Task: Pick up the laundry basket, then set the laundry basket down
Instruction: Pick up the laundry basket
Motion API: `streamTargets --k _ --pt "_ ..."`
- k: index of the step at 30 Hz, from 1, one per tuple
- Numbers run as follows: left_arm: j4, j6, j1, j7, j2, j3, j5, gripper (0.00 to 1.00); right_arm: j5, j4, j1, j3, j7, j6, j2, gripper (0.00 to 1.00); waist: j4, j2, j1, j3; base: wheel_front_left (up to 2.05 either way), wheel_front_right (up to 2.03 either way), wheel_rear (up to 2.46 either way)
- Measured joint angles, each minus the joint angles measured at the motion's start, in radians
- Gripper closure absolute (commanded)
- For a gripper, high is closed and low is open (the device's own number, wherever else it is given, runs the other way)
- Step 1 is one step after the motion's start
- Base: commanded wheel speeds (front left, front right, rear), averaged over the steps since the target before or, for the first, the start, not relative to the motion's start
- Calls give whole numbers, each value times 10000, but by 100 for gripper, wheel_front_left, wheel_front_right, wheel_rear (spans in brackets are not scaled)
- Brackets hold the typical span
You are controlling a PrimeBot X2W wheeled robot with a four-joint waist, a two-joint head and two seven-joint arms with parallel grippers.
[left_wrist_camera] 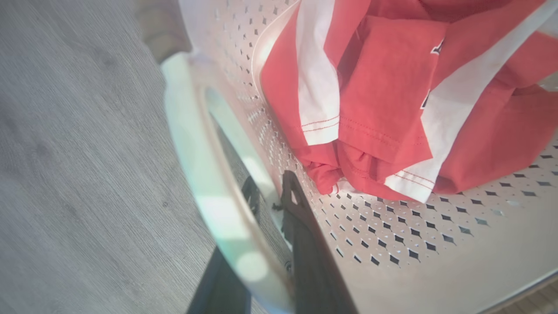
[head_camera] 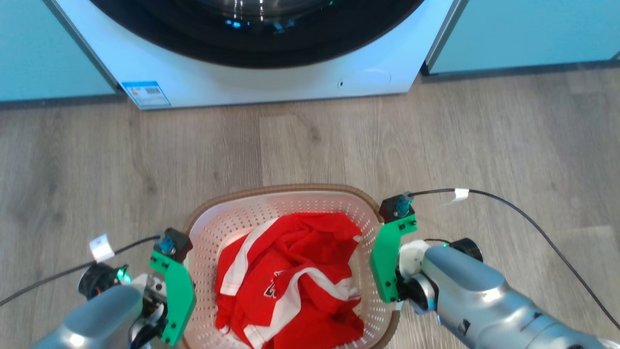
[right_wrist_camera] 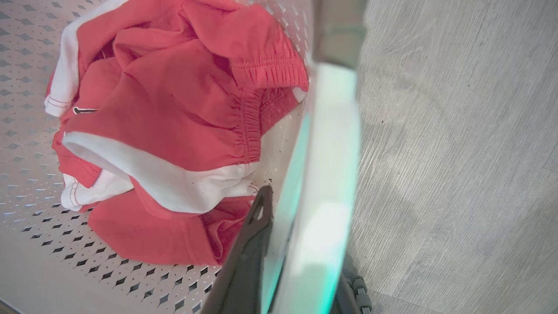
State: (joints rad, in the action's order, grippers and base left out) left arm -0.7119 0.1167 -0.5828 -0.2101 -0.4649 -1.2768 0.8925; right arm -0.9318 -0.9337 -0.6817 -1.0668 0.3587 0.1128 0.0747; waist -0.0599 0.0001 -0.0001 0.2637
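Head view: laundry basket [head_camera: 290, 188] flanked on both sides. Left jaws and right jaws narrowed astride white handles [left_wrist_camera: 192, 174], apparently clamped. Pick-up stage; calls for level, simultaneous raise.

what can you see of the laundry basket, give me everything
The laundry basket is a rounded-rectangular tub of white plastic, walls and floor punched with small diamond holes, with a brown woven-look rim and white side handles. It is upright before the washing machine, holding a crumpled red-and-white garment. The left gripper and right gripper each clamp a handle, one finger inside the wall, one outside. Whether it is lifted cannot be told.
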Motion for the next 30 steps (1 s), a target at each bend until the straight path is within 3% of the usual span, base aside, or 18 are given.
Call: streamTargets --k 3,18,22,30 --pt "360 -44 197 -25 -245 -2 56 100 163 232 158 52 115 -75 8 100 -18 0 0 -280 0 0 0" --pt "3618 -1312 843 -1208 -1925 -36 65 100 1404 1296 1109 1356 1191 -75 40 100 -28 0 0 -1025 0 0 0" --pt "4151 -1616 988 -1415 -2144 -36 54 100 1954 1693 1320 1825 1641 -75 67 100 -2 0 0 -1135 0 0 0" --pt "4487 -1785 1253 -1496 -2247 -33 36 100 2974 2763 2110 2847 2439 -75 171 100 17 0 0 -1232 0 0 0"
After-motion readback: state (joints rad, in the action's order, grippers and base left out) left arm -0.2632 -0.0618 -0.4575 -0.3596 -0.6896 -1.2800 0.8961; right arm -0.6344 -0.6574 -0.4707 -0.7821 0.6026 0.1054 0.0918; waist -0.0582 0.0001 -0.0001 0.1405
